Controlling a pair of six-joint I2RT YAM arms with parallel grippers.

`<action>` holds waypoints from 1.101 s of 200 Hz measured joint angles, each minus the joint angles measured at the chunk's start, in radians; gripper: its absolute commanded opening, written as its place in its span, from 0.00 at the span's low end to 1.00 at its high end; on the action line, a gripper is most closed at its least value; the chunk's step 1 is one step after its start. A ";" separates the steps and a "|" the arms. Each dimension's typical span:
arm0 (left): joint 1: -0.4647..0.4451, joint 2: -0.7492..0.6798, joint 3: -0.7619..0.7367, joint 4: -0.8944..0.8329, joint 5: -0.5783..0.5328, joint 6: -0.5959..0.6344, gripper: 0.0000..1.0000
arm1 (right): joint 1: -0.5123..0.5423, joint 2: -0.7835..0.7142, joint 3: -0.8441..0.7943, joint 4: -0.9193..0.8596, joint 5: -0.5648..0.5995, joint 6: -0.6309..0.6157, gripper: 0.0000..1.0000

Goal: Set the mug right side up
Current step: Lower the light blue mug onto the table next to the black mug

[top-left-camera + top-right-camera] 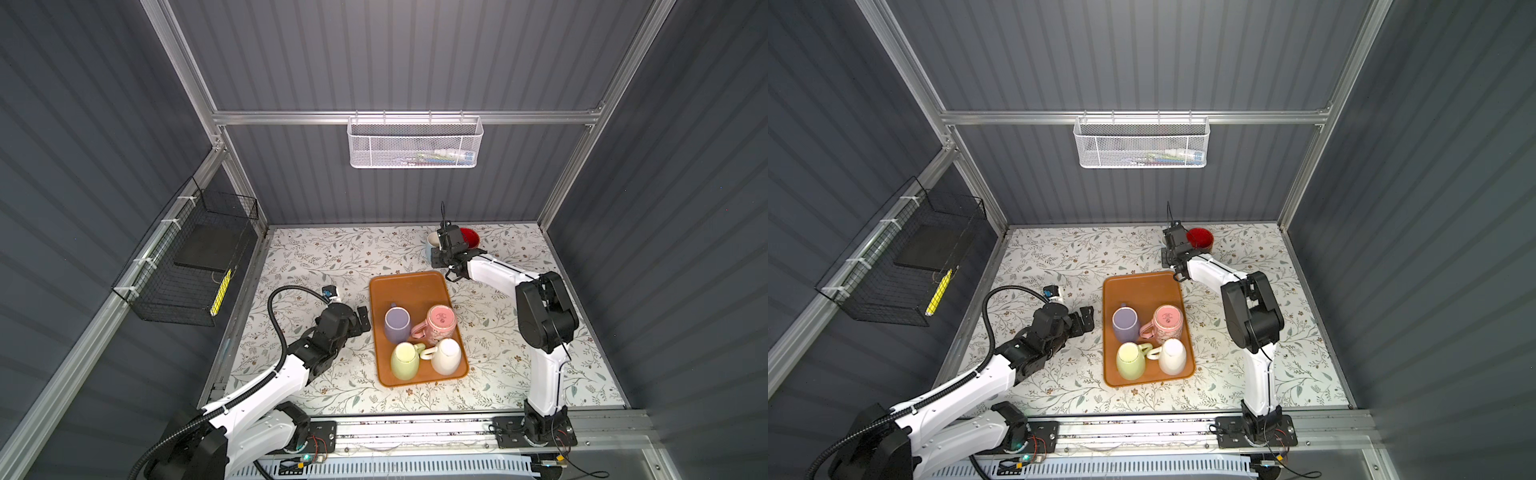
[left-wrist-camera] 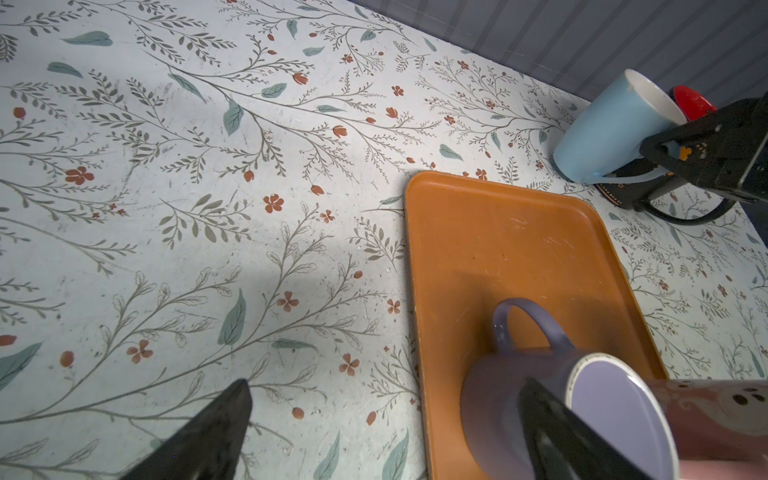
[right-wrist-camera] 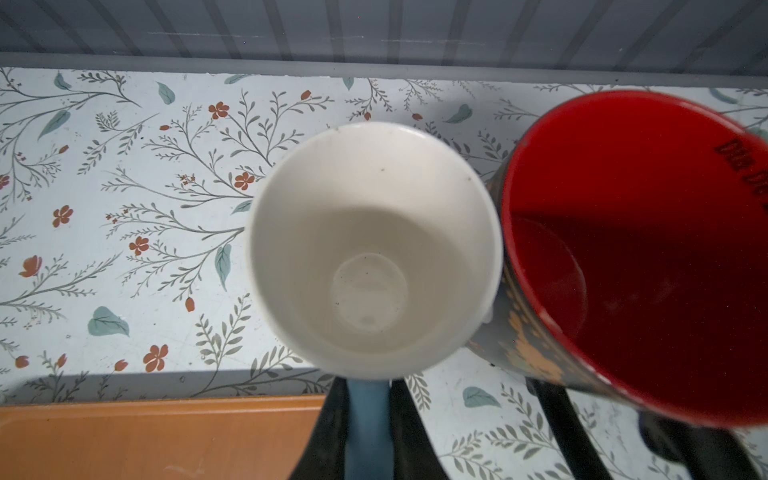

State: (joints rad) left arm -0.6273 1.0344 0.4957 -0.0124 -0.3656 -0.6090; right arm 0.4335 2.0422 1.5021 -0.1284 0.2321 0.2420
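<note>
**Blue mug mouth-up at far edge, set-down and release pending**

Far left, at 9 o'clock of the orange tray (image 1: 409,291): left gripper (image 1: 363,319), jaws spread wide, holding nothing, just beside the tray edge. Same in the left wrist view, fingers (image 2: 208,436) well apart.

On the tray, four mugs, bases up by the look of it:
- purple mug (image 1: 397,325) at 10 o'clock
- pink mug (image 1: 441,322) at 2
- green mug (image 1: 405,360) at 7
- white mug (image 1: 446,355) at 5

Off the tray, at 1 o'clock past its far corner: blue mug (image 1: 431,245), white inside facing up, so turn judged done. Pinched narrow on the mug's handle: right gripper (image 3: 370,399), blue strip clamped between the fingers in the right wrist view. Blue mug (image 2: 602,129) leaning slightly in the left wrist view; base flat on the table or not, cannot tell. At 3 o'clock of it, touching or just beside, cannot tell which: red-lined dark mug (image 3: 644,257), upright.

To finish well:
- Level out any lean first.
- Lower straight down until base fully seated, no push toward 3 o'clock into the red-lined dark mug.
- Open slowly, only as wide as needed to free the handle.
- Back out toward 5 o'clock along the handle line, no sideways drag.

Likely risk: tip-over from a snagged handle, narrow base under a wide mouth
</note>
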 measured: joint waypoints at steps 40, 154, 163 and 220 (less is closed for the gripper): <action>0.000 0.003 0.000 0.003 0.002 0.000 1.00 | 0.000 0.001 0.000 0.001 0.000 0.000 0.00; 0.000 0.003 0.000 0.003 0.011 0.000 1.00 | 0.000 0.010 0.000 0.002 -0.001 -0.001 0.22; 0.000 0.003 0.000 0.003 0.013 0.000 1.00 | 0.000 0.010 0.000 0.005 0.000 -0.003 0.25; 0.000 0.007 0.000 0.006 0.020 -0.001 1.00 | 0.000 0.010 0.000 0.055 0.002 -0.013 0.36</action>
State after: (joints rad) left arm -0.6273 1.0412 0.4957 -0.0063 -0.3458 -0.6098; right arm 0.4335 2.0525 1.5021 -0.0734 0.2337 0.2295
